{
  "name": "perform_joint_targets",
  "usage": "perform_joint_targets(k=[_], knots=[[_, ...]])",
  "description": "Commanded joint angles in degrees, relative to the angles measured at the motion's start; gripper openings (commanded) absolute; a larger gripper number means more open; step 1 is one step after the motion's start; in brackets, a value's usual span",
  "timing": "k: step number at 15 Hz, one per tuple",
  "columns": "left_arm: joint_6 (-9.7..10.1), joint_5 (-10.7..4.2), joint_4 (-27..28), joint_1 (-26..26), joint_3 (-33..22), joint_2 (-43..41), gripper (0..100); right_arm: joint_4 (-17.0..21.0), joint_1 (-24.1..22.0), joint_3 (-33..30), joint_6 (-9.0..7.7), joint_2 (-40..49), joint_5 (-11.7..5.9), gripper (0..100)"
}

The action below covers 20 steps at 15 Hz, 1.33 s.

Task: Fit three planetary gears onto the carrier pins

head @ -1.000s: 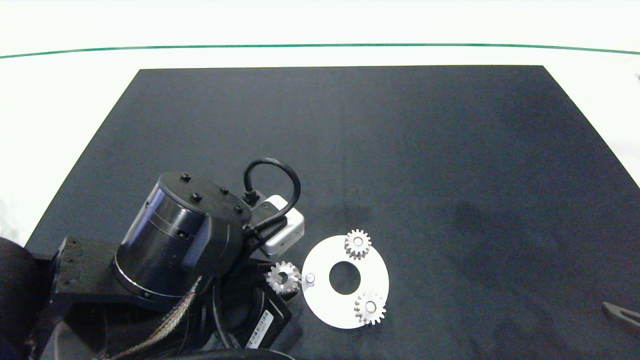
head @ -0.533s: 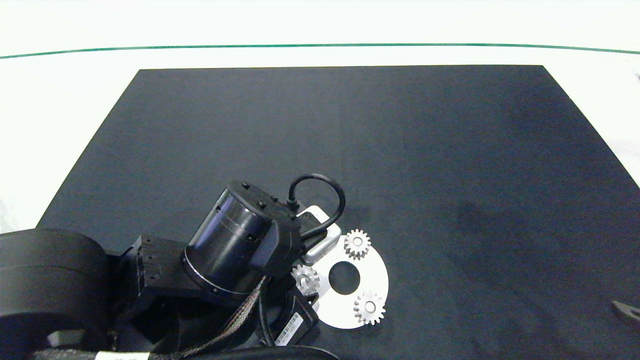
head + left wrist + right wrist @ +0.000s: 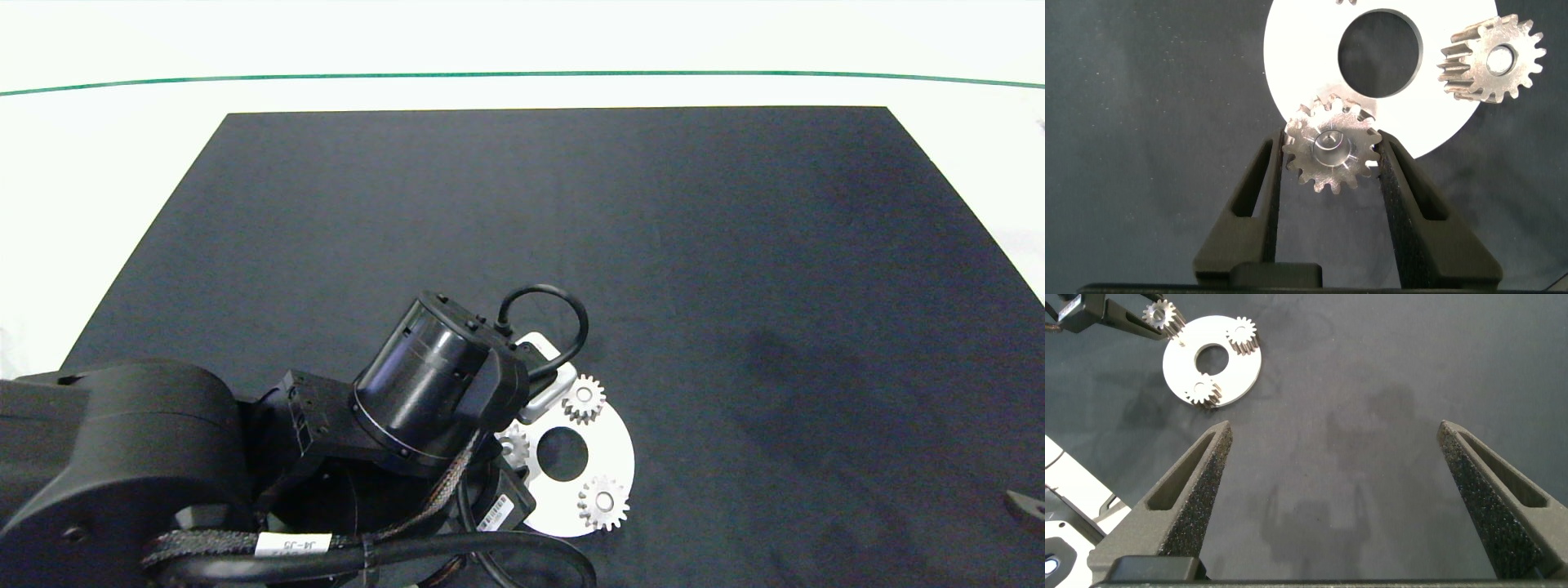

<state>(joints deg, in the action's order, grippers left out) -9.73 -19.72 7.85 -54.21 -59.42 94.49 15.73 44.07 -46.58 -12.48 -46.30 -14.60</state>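
Left gripper (image 3: 1329, 163) clenched on the third gear (image 3: 1331, 149) over the white disc (image 3: 1306, 73)

The gear sits between the 2 grey fingers (image 3: 1259, 188), above the disc's near rim. Beyond the fingertips, 2 other planetary gears (image 3: 604, 502) already sit on the disc, on either side of its centre hole (image 3: 562, 453). Right gripper (image 3: 1333, 449) hangs with its fingers spread wide, well apart from the disc, above the black mat (image 3: 735, 286).
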Motion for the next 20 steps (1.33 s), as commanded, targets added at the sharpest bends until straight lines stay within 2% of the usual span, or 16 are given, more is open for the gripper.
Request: perform_joint_targets(k=[1, 4, 5, 12, 20], knots=[[-0.20, -0.23, 0.06, 0.25, 0.09, 0.43, 19, 0.09, -0.04, 0.00, -0.09, -0.11, -0.07, 100], [0.24, -3.13, -0.29, 0.07, 0.09, 1.40, 19, 0.09, 0.05, 0.00, -0.09, -0.19, -0.07, 100], [0.24, -3.57, -0.91, 0.07, 0.35, 1.49, 19, 0.09, 0.05, 0.00, -0.09, -0.02, -0.07, 100], [0.76, -3.57, -1.43, -0.10, 2.38, 0.52, 19, 0.09, 0.05, 0.00, -0.09, -0.19, -0.07, 100], [0.59, -3.57, -2.84, -0.63, 2.29, 0.43, 19, 0.18, 0.05, 0.09, -0.09, -0.19, -0.07, 100]])
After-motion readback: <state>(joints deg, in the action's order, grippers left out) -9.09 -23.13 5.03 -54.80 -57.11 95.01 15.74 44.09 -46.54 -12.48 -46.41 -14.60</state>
